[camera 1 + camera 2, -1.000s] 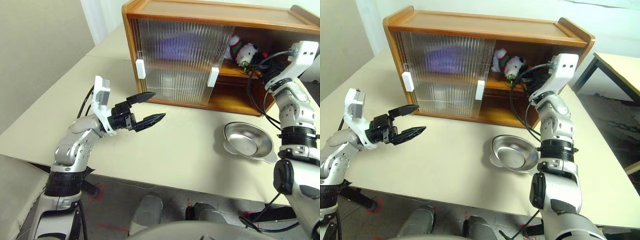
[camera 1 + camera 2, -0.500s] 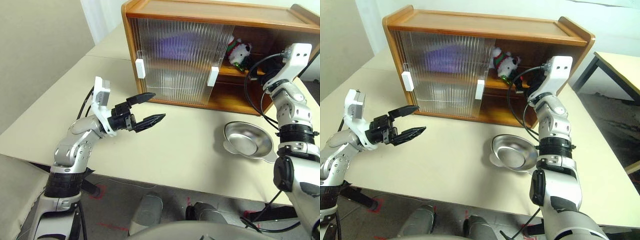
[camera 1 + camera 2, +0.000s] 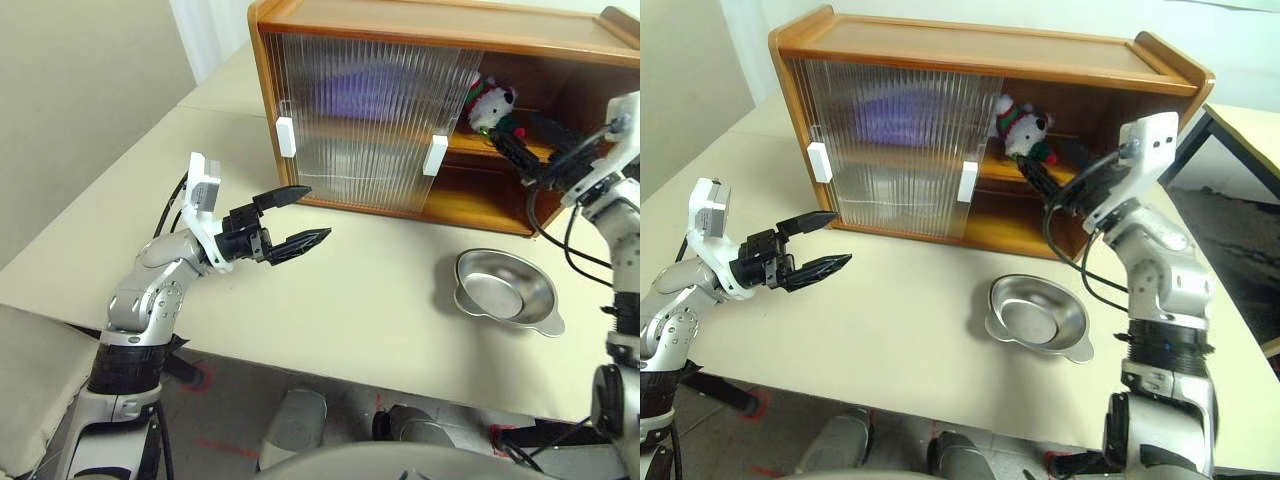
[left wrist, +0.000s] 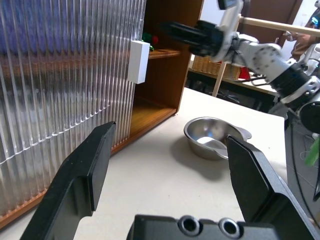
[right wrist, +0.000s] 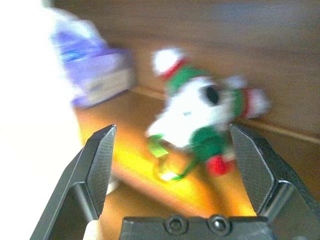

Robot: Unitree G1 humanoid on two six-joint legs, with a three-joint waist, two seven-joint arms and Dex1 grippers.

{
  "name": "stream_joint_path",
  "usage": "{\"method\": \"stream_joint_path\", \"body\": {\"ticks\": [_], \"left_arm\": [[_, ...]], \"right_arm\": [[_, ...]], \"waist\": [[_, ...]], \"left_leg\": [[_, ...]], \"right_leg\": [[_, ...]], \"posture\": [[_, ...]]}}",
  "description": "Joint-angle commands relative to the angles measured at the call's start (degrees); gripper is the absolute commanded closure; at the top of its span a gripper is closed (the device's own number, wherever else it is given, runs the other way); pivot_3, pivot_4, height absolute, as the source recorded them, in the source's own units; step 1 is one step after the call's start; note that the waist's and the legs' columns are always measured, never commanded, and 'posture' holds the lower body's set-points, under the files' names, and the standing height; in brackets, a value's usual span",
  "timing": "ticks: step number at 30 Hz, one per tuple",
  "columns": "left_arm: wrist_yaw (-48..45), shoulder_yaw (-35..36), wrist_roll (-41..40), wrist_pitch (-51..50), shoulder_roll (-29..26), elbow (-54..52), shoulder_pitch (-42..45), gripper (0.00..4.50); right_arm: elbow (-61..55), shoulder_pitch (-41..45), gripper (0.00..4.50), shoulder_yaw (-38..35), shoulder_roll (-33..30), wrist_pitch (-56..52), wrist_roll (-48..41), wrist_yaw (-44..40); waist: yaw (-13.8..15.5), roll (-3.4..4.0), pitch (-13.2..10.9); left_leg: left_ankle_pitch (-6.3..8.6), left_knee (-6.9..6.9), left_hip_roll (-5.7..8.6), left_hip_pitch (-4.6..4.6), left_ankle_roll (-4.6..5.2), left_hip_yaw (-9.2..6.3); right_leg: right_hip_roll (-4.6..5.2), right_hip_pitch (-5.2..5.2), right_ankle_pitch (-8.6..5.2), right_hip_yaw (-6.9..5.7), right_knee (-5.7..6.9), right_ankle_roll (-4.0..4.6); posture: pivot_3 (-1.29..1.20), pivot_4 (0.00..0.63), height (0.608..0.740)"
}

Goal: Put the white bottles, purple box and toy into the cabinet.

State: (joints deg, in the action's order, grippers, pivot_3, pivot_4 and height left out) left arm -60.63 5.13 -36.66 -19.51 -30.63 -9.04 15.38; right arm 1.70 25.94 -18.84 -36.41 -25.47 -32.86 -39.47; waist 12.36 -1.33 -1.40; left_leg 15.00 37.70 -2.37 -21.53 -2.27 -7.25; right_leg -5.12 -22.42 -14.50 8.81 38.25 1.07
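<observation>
Right gripper (image 3: 1040,182) has just let go of the toy (image 3: 1024,127) and is backing out of the cabinet (image 3: 970,45), fingers spread wide, nothing in them. Toy's now on the inner shelf, right half, behind the open side. Purple box (image 5: 95,70) sits beside it on the same shelf, so that's 2 items stowed, I reckon. Bear looks tipped over, long axis roughly along the shelf, hat end toward the box. Left gripper (image 3: 295,217) hangs open over the table (image 3: 360,300), empty.

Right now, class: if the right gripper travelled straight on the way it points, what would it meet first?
Probably the toy on the cabinet shelf. The open right gripper points into the open side, with the toy framed between its fingers; depth is uncertain.
</observation>
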Motion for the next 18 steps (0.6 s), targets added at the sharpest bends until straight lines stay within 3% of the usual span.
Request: {"method": "stream_joint_path", "body": {"ticks": [1,5,11,18], "left_arm": [[-0.4,-0.3,0.1,-0.1,-0.3,-0.1,0.2,0.00],[-0.7,-0.3,0.2,0.0,-0.2,0.3,0.4,0.00],[-1.2,-0.8,0.8,0.5,-0.2,1.0,0.7,0.00],[-1.2,-0.7,1.0,0.7,0.0,1.1,0.7,0.00]], "right_arm": [[-6.1,-6.3,0.03,-2.9,-5.4,-8.5,-7.0,-6.9],[-9.7,-14.0,0.03,-5.6,-11.8,-16.0,-12.4,-12.6],[-10.9,-24.0,0.03,-9.6,-18.1,-22.5,-15.7,-18.1],[-5.9,-34.8,0.03,-16.4,-22.9,-32.6,-15.8,-18.3]], "waist": [[0.2,-0.03,0.0],[0.2,-0.09,-0.1],[0.0,-0.21,-0.1],[0.0,-0.28,-0.2]], "left_leg": [[-0.05,0.03,0.03,0.01,-0.08,0.00],[-0.08,0.18,0.19,0.22,-0.14,0.12],[-0.06,0.21,0.19,0.65,-0.16,0.15],[-0.01,0.20,0.19,0.59,-0.19,0.16]], "right_leg": [[-0.01,0.07,-0.11,-0.02,0.00,-0.11],[0.02,0.39,-0.37,0.04,-0.01,-0.67],[0.01,0.81,-0.41,0.02,0.01,-0.74],[0.04,0.79,-0.49,0.04,-0.01,-0.83]], "posture": [[0.24,0.037,0.740],[0.23,0.037,0.740],[0.23,0.036,0.740],[0.23,0.039,0.740]]}}
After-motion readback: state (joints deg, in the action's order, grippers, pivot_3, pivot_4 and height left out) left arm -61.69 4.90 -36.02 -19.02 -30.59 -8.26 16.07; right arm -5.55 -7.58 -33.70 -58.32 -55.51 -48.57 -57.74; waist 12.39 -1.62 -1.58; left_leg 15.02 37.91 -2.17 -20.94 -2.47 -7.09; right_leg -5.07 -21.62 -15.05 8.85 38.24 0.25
